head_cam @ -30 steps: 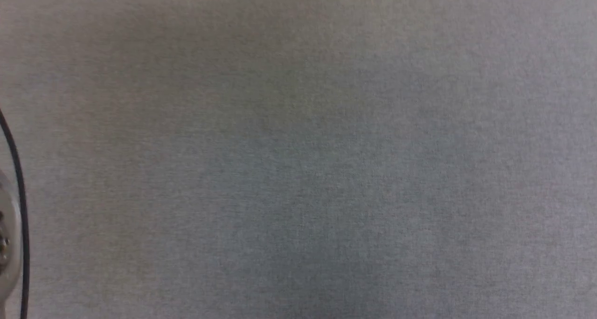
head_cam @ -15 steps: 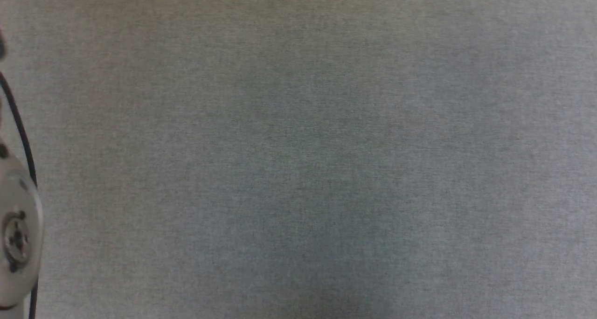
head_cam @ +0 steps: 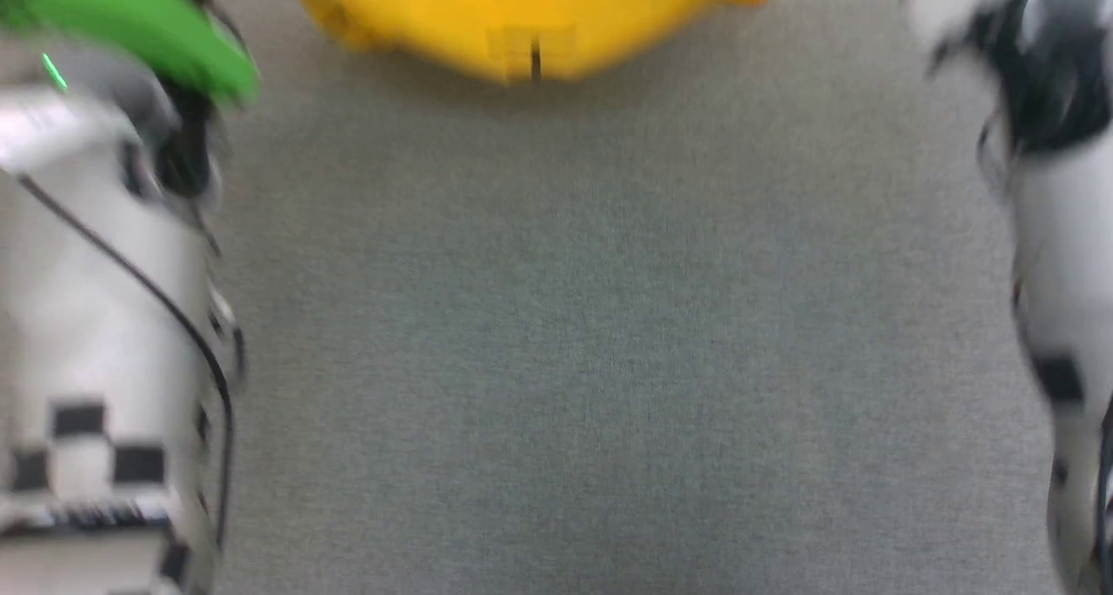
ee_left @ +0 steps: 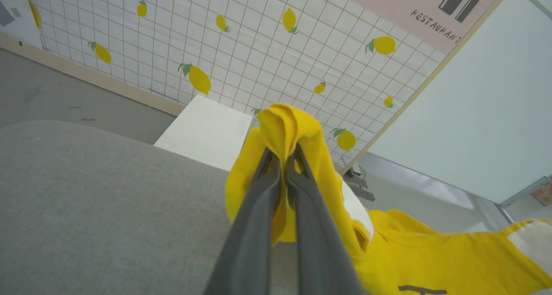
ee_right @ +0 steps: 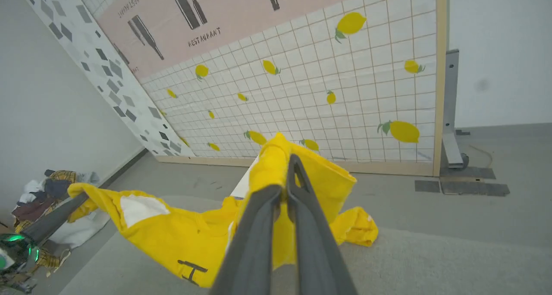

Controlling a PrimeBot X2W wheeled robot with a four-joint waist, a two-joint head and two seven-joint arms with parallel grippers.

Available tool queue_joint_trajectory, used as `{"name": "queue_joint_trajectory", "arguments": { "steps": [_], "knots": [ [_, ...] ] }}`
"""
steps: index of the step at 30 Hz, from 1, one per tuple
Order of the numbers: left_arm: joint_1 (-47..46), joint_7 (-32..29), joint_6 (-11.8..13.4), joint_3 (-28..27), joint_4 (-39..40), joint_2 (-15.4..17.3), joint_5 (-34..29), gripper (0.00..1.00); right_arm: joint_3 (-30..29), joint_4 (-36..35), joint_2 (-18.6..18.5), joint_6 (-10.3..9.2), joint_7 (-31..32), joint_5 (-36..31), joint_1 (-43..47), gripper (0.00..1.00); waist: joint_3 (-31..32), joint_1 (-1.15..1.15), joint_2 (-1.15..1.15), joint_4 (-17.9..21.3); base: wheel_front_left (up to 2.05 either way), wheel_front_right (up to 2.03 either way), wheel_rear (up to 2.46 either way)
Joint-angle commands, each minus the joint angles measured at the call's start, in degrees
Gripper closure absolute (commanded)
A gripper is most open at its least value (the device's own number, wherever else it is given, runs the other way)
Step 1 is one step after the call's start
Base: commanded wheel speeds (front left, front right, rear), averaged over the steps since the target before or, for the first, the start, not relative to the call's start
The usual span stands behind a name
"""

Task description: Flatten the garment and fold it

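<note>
Above the grey surface (head_cam: 609, 360), the shirt (head_cam: 522, 21) hangs between left tool (ee_left: 284, 153) and right tool (ee_right: 288, 172), each pinching a bunched edge; best draw them apart evenly so it goes taut, then lower it flat

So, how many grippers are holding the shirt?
2. The left gripper is shut on a bunched part of the shirt; the right gripper is shut on another part.

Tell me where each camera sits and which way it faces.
Head: on the head, facing down at the grey table; left forearm, right forearm at the sides, shirt at top.
Left wrist: along the left gripper, shut on the shirt, toward the lemon wall.
Right wrist: likewise, along right gripper.
Shared by both wrists: shirt, lemon wall.
</note>
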State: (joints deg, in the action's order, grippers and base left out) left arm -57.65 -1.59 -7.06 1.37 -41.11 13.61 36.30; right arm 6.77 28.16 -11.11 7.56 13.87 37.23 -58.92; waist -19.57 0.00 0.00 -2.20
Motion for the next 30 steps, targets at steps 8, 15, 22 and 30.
{"name": "queue_joint_trajectory", "arguments": {
  "steps": [8, 15, 22, 30],
  "knots": [
    [34.82, 2.09, 0.07, 0.43, 12.22, -5.76, 8.54, 1.00, -2.66, -11.50, -2.09, -0.08, -0.38, 3.34, 36.97, 1.00, 15.68, 0.00, 0.00, -1.47, 0.00, 0.00, 0.00],
    [52.82, 1.14, 5.20, -2.35, 19.77, -6.57, 10.79, 1.00, -9.69, -15.69, 0.56, -0.08, 2.18, 1.49, 52.49, 1.00, 18.22, 0.00, 0.00, -0.25, 0.00, 0.00, 0.00],
    [61.74, -0.36, 11.45, -4.51, 26.23, -4.30, 9.16, 1.00, -15.27, -22.38, 1.15, -0.08, 8.82, -4.03, 60.91, 1.00, 19.46, 0.00, 0.00, -0.30, 0.00, 0.00, 0.00],
    [63.25, -2.90, 18.38, -0.76, 27.78, 1.50, -0.94, 1.00, -8.95, -34.73, -3.57, -0.08, 24.52, -12.89, 64.69, 1.00, 18.74, 0.00, 0.00, 0.08, 0.00, 0.00, 0.00]
  ]
}}
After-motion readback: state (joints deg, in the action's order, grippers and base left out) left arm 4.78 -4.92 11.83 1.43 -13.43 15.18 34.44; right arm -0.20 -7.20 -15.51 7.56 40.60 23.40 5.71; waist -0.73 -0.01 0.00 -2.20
